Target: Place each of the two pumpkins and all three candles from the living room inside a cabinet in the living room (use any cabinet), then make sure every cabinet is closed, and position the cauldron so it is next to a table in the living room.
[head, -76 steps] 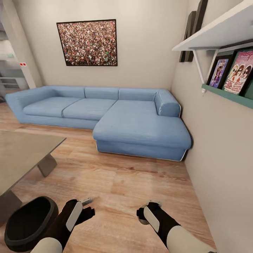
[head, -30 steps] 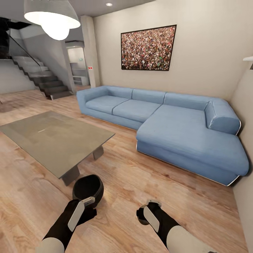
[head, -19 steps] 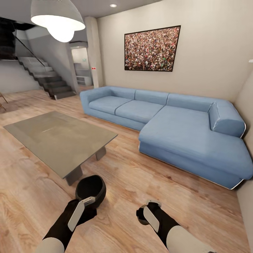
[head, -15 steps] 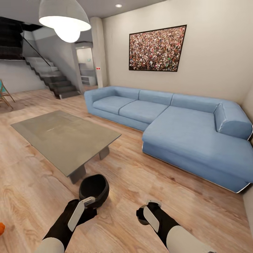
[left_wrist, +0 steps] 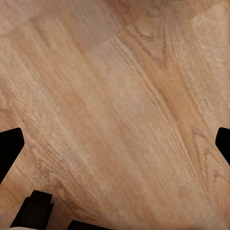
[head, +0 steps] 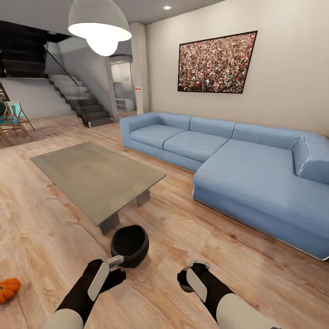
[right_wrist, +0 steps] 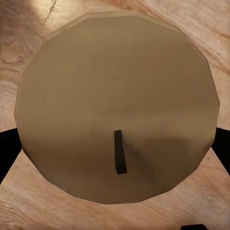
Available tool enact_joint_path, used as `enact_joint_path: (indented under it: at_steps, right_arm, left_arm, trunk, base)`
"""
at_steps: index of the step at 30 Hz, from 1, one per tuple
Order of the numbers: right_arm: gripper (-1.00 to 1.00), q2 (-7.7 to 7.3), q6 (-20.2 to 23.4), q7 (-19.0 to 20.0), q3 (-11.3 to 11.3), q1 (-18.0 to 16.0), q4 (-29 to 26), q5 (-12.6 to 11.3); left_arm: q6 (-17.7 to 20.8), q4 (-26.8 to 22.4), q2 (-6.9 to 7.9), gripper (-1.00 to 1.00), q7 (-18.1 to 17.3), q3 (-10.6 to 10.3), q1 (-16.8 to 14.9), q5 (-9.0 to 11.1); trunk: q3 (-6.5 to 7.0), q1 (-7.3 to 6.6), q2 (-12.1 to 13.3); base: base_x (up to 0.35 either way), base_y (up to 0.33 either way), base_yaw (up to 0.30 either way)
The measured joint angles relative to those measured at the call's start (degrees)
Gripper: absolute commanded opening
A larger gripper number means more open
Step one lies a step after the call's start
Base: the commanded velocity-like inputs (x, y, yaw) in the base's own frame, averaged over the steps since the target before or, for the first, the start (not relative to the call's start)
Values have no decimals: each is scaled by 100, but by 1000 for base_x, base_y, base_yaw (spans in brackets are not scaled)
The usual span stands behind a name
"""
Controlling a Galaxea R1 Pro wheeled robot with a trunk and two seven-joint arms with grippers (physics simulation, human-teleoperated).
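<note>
While both my arms hang low over the floor [head: 192, 237] | right hand [head: 187, 278] grips a candle [right_wrist: 117, 105] | left hand [left_wrist: 115, 158] open, empty | cauldron [head: 130, 245] on floor just beside the surface [head: 98, 176] | pumpkin [head: 9, 289] on floor, well left.

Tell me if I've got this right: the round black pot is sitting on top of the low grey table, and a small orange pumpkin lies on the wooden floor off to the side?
Not quite. The round black pot sits on the wooden floor beside a corner of the low grey table, not on top of it, as the head view shows. The small orange pumpkin does lie on the floor off to the side.
</note>
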Motion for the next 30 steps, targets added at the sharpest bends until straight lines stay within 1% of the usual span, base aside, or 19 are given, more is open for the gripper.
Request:
enact_joint_path:
  at_steps: [3,10,16,19,23,24,26,30]
  right_arm:
    - [-100,0,-3,0,3,0,0,18]
    - [-100,0,17,-7,21,0,0,43]
    - [-100,0,26,-25,28,0,1,55]
    - [-100,0,32,-180,31,0,1,45]
    - [-100,-1,156,-555,30,1,-4,21]
    - [-100,-1,233,-628,29,1,-5,12]
    - [-100,0,331,-713,31,0,-16,7]
    - [-100,0,339,-768,30,2,-32,-1]
  left_arm:
    - [6,0,2,100,-5,-3,0,7]
    - [26,0,-1,100,-15,-3,0,9]
    - [30,0,11,100,-21,-4,0,9]
    - [38,0,33,100,-19,1,0,9]
    - [54,15,55,100,-15,-8,16,-10]
    - [58,22,82,100,-19,8,23,-13]
    - [58,35,224,100,-27,15,46,-14]
    - [46,42,448,100,-33,31,104,-21]
  trunk:
    - [0,0,0]
    - [0,0,0]
    - [0,0,0]
    - [0,0,0]
    - [0,0,0]
    - [0,0,0]
    - [0,0,0]
    - [0,0,0]
  base:
    - [0,53,231]
    - [0,187,284]
    - [0,32,291]
    - [0,2,291]
    - [0,1,291]
    - [0,0,291]
    - [0,0,291]
    - [0,0,291]
